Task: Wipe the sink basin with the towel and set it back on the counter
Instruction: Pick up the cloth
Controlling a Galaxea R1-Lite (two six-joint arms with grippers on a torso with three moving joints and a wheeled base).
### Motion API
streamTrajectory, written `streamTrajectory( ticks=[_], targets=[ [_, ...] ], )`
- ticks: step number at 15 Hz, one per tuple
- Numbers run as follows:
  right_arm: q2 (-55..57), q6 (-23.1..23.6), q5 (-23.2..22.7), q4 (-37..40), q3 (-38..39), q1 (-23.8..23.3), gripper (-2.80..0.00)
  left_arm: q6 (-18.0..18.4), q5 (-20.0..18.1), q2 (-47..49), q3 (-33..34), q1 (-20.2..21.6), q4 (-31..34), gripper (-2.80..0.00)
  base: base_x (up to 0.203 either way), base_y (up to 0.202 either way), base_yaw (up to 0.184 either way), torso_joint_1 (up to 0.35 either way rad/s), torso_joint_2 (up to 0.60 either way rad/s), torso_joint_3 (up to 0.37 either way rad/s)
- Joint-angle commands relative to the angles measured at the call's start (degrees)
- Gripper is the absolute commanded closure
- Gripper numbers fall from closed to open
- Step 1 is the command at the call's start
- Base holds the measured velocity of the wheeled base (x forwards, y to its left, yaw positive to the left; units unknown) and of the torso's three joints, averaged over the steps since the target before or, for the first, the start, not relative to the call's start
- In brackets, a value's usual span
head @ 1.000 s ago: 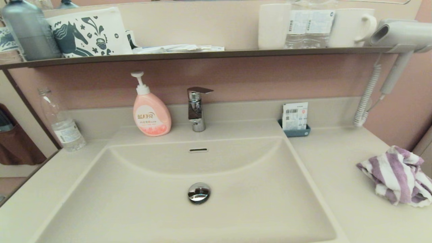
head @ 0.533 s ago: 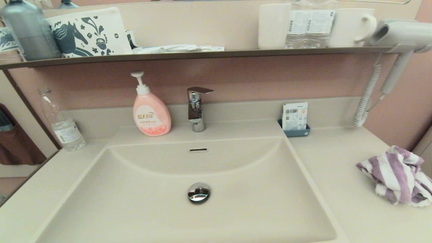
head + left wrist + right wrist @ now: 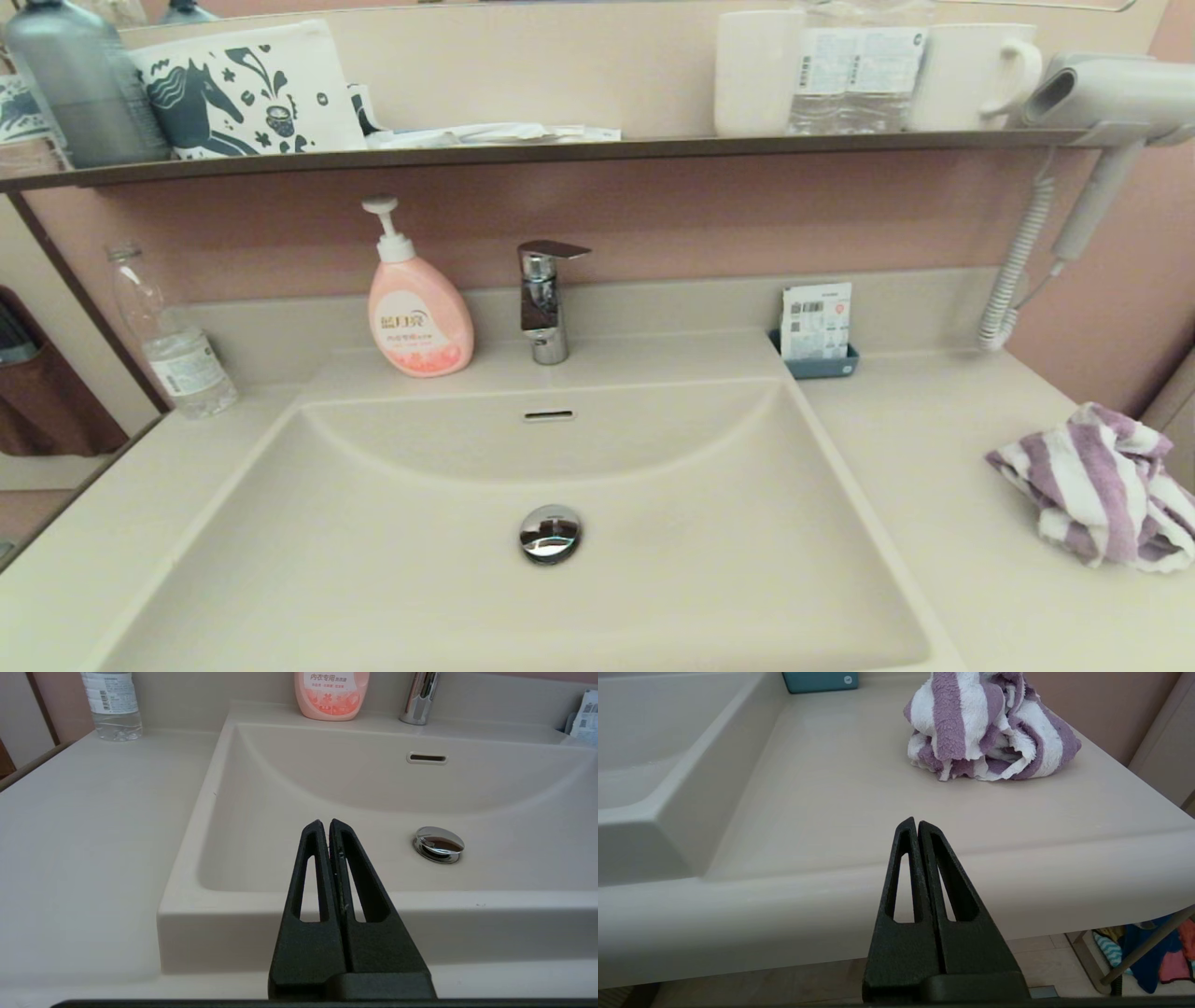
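1. Both claws are pressed together, holding nothing: the left claw (image 3: pixel 325 826) points level over the sink basin (image 3: pixel 355 788), the right claw (image 3: pixel 913 823) before the tabletop (image 3: pixel 831 788) edge.
2. The towel (image 3: pixel 985 728) lies crumpled on the tabletop, well right of the basin.

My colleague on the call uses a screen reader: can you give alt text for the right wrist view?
The right gripper, fingers shut and empty, sits in front of the counter edge, aimed at a crumpled purple-and-white striped towel lying further back on the counter. The sink basin lies beside it, with a teal holder behind.
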State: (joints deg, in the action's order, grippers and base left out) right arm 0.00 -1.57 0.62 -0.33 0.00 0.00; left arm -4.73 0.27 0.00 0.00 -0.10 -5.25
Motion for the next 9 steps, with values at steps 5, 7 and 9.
streamTrajectory(
  ticks=[5, 7, 9],
  targets=[
    [0.0, -0.01, -0.01, -0.02, 0.0, 0.0, 0.0, -0.11, 0.08, 0.09, 0.0, 0.01, -0.02, 0.0, 0.0, 0.0, 0.0, 0.0, 0.0, 0.0],
    [0.0, -0.01, -0.01, -0.02, 0.0, 0.0, 0.0, -0.1, 0.08, 0.09, 0.0, 0.01, -0.02, 0.0, 0.0, 0.0, 0.0, 0.0, 0.0, 0.0],
    [0.0, -0.01, -0.01, -0.02, 0.0, 0.0, 0.0, -0.12, 0.08, 0.09, 0.0, 0.01, -0.02, 0.0, 0.0, 0.0, 0.0, 0.0, 0.0, 0.0]
  ],
)
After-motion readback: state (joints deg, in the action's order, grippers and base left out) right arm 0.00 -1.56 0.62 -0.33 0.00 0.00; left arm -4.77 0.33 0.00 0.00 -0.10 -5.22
